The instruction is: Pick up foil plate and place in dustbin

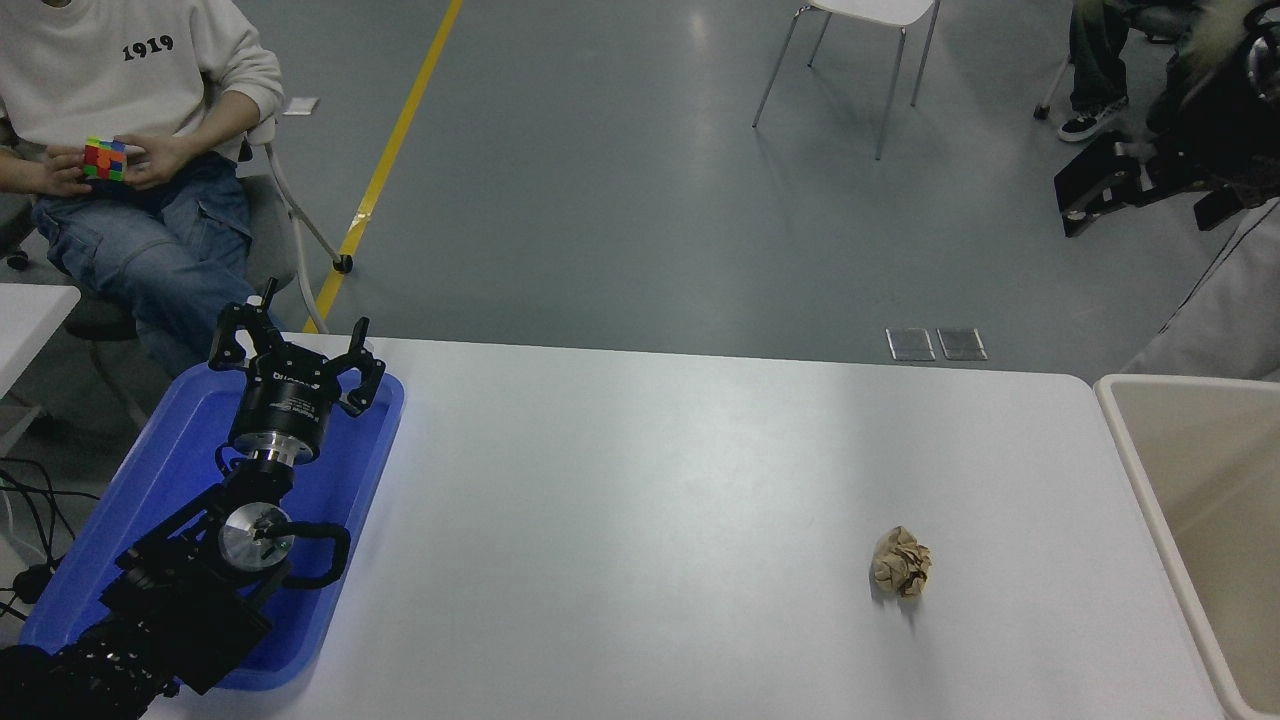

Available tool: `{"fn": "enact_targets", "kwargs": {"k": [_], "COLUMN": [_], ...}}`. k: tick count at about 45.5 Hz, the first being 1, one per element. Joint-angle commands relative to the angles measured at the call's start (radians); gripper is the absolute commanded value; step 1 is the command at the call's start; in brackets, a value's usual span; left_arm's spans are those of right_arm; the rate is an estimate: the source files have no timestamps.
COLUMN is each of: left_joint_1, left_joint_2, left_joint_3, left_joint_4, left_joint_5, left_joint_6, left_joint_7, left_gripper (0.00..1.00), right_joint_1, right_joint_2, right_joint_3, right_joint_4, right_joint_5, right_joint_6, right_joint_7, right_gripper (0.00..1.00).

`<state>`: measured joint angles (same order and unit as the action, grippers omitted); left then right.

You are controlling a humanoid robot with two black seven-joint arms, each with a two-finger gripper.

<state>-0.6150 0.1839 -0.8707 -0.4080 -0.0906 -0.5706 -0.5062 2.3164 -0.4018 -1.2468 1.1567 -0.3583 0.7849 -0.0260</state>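
Observation:
The foil plate is out of view: it shows neither on the table nor in the visible part of the dustbin. The beige dustbin (1130, 450) stands at the table's right end, cut off by the picture's edge, with its smooth tan inside showing. My right gripper (1150, 195) hangs high above and beyond the dustbin at the upper right, open, with nothing between its fingers. The left gripper (297, 345) is parked open over the blue tray at the lower left.
A crumpled brown paper ball (901, 562) lies on the white table (640, 520) right of centre. A blue tray (180, 470) sits under the left arm. A seated person (120, 80) holds a colour cube beyond the far left corner. A chair (860, 40) stands further back.

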Motion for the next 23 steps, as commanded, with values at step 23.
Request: {"fn": "enact_targets", "kwargs": {"k": [23], "left_joint_1": [0.000], "left_joint_2": [0.000], "left_joint_3": [-0.001], "left_joint_4": [0.000], "left_joint_5": [0.000], "left_joint_6": [0.000], "left_joint_7": [0.000], "left_gripper": [1.00], "right_joint_1": [0.093], "right_joint_2": [0.027], "right_joint_3": [0.020], "right_joint_4": [0.038], "right_joint_5": [0.001], "right_joint_6": [0.000], "right_joint_7": [0.000], "right_gripper": [1.00]}}
